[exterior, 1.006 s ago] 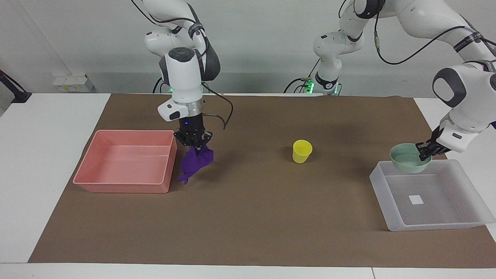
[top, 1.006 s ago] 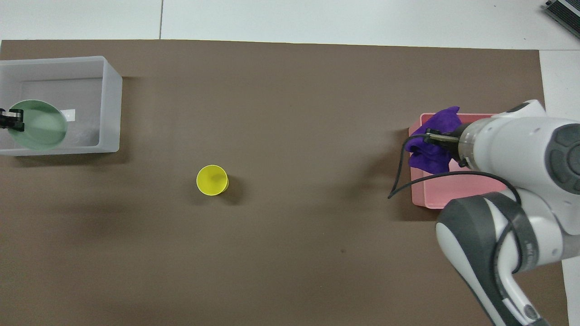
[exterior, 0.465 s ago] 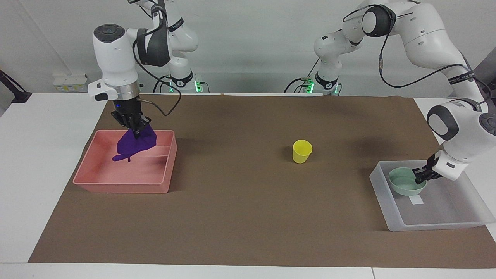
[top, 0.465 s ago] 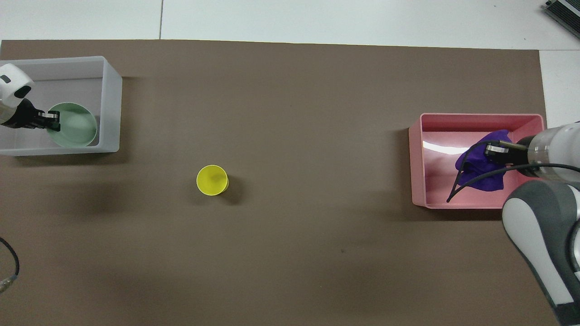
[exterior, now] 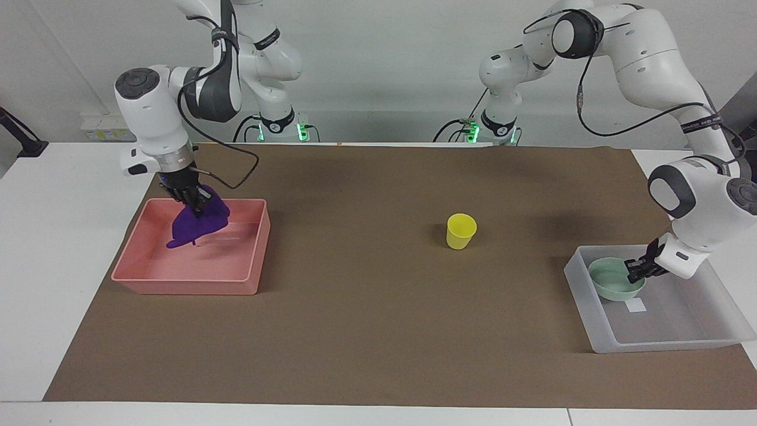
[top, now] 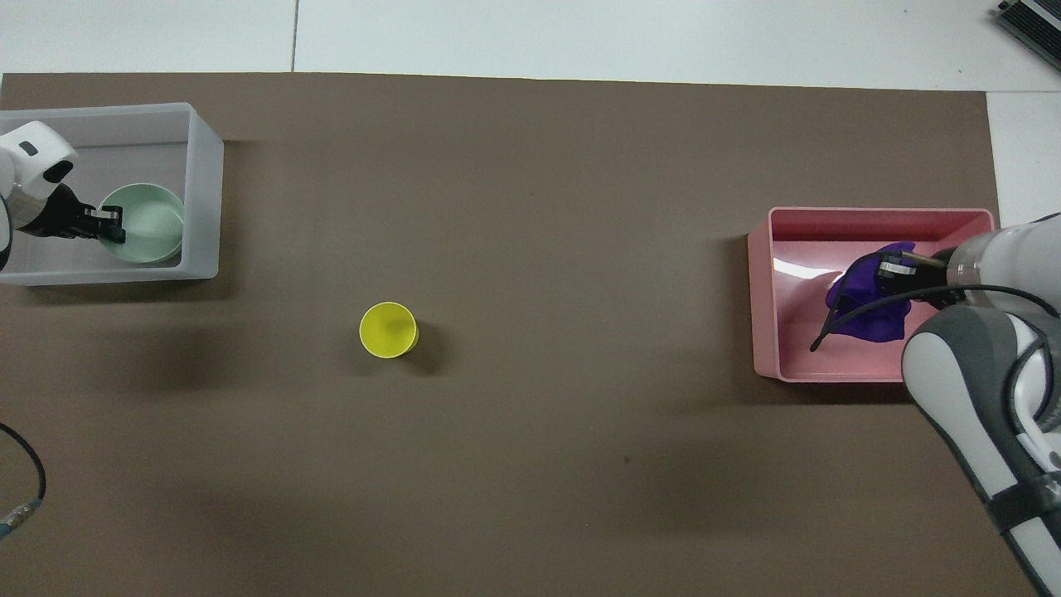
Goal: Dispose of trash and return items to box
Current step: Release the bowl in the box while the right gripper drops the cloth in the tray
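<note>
My right gripper (exterior: 194,204) is shut on the deep-purple cloth wad (exterior: 198,222), which hangs over the inside of the pink bin (exterior: 183,285); both also show in the overhead view, the gripper (top: 891,269) and the cloth (top: 862,303). My left gripper (exterior: 636,272) is shut on the rim of the mint-green bowl (exterior: 612,279), held low inside the translucent box (exterior: 650,344); I cannot tell whether the bowl touches the floor. In the overhead view the bowl (top: 153,224) sits in the box (top: 203,191) with the left gripper (top: 112,225) on its rim. The yellow cup (exterior: 461,231) stands upright mid-table (top: 387,329).
A brown mat (exterior: 378,331) covers the table. The pink bin (top: 763,290) is at the right arm's end, the translucent box at the left arm's end. A white sticker (exterior: 636,305) lies on the box floor beside the bowl.
The right gripper carried the purple cloth from beside the pink bin to over its inside. The left gripper lowered the green bowl from the box's rim down into the box.
</note>
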You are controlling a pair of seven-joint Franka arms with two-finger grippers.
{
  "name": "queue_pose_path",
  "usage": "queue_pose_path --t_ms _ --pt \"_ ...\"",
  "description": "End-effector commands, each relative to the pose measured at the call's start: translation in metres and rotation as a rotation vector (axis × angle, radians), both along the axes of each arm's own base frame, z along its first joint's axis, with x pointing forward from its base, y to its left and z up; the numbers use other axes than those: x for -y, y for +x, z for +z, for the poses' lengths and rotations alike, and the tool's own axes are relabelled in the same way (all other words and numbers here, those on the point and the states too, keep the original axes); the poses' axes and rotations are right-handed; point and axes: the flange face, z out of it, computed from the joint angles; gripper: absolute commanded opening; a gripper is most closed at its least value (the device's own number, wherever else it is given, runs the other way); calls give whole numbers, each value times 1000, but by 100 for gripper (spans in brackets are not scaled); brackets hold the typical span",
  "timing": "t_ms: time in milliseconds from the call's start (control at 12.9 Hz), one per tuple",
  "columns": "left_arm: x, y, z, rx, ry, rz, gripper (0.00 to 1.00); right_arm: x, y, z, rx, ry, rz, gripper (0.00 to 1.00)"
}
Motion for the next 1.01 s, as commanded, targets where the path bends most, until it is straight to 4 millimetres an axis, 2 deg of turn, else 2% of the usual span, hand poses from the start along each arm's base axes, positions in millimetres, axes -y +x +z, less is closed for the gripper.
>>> queue_pose_path --t_ms 0,77,232,387,465,619,774,929 --pt "0 6 9 22 7 -6 100 0 8 42 41 11 6 100" --pt "8 7 22 28 6 -15 100 -4 8 63 20 11 7 100" --pt "26 3 63 46 14 -38 100 -18 11 102 -9 11 24 100" --pt "56 1 115 40 15 -76 100 -49 11 136 -19 12 69 100" --pt "74 -3 132 7 4 -95 100 -60 10 156 -14 12 79 100" --pt "128 -15 167 -27 -8 -156 100 -76 6 180 -23 27 96 100" --pt "177 -29 181 -58 -5 -187 100 -86 2 192 -56 99 79 100" --pt "211 -36 169 -107 -16 -230 100 -85 0 204 -69 92 74 100"
